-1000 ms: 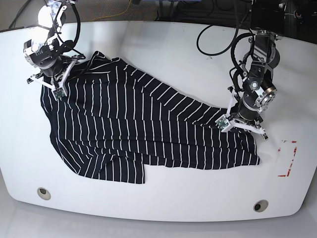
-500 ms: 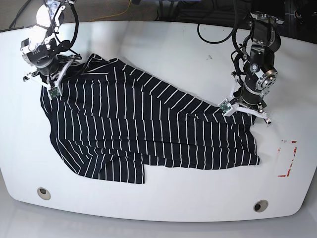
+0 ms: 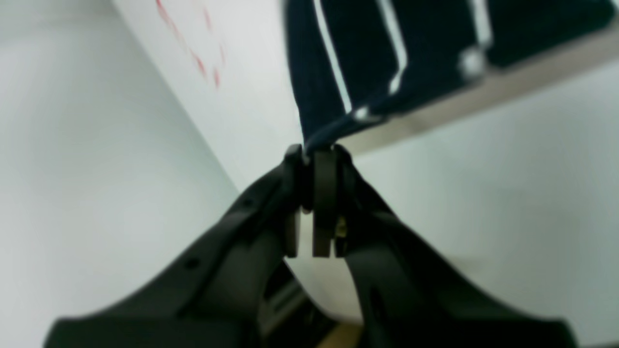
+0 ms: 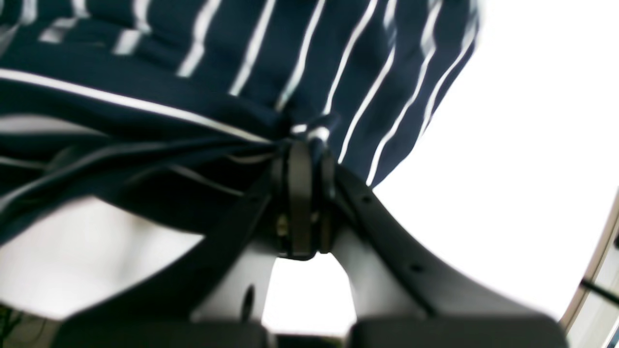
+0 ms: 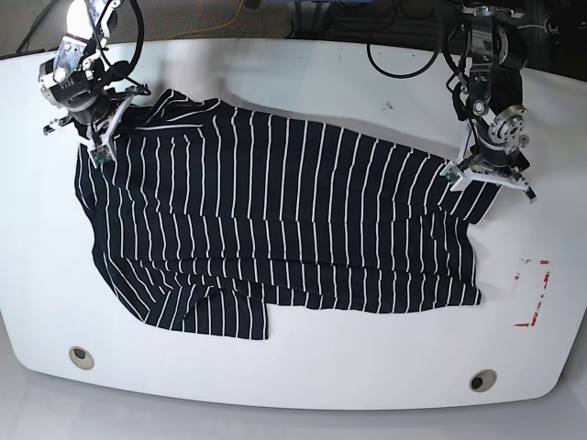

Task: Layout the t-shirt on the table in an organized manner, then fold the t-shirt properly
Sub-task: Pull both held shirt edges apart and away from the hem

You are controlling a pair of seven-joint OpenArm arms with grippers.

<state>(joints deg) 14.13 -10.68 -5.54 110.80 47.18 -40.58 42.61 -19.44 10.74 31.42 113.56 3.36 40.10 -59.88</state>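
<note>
The black t-shirt with thin white stripes lies spread across the white table, its top edge held between the two arms, slack near the right one. My left gripper is shut on the t-shirt's right upper corner; the left wrist view shows the jaws pinching a point of the striped fabric above the table. My right gripper is shut on the t-shirt's upper left corner; the right wrist view shows its jaws closed on bunched fabric.
A red-marked rectangle sits near the table's right edge, also faintly in the left wrist view. Two round grommets lie near the front edge. Black cables hang at the back.
The left gripper has moved outward toward the far edge, holding the fabric. The shirt's upper edge has stretched flatter and wider, removing the diagonal fold.
</note>
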